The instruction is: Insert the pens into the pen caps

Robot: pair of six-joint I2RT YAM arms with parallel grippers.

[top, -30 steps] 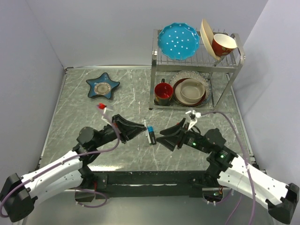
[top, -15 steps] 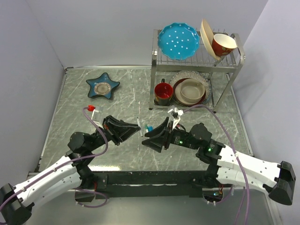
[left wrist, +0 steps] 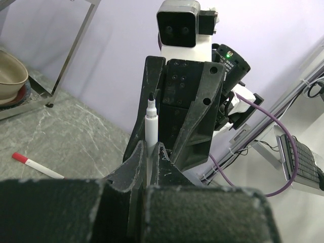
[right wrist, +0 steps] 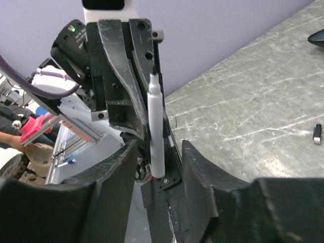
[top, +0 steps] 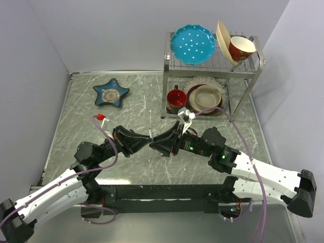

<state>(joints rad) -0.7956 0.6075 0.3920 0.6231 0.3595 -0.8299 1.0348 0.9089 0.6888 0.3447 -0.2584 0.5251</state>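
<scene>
A: What's the left gripper doing?
B: Clamped on the white pen, nib pointing upward, presumably to present it.
A: And the right gripper?
B: Jaws apart, flanking that pen's free end without touching; likely a handover.

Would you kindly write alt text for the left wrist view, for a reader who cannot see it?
The left gripper is shut on a white pen, whose dark tip points upward in front of the right gripper facing it close by. To the left, a red-tipped pen lies on the marbled table, near a rack leg.
</scene>
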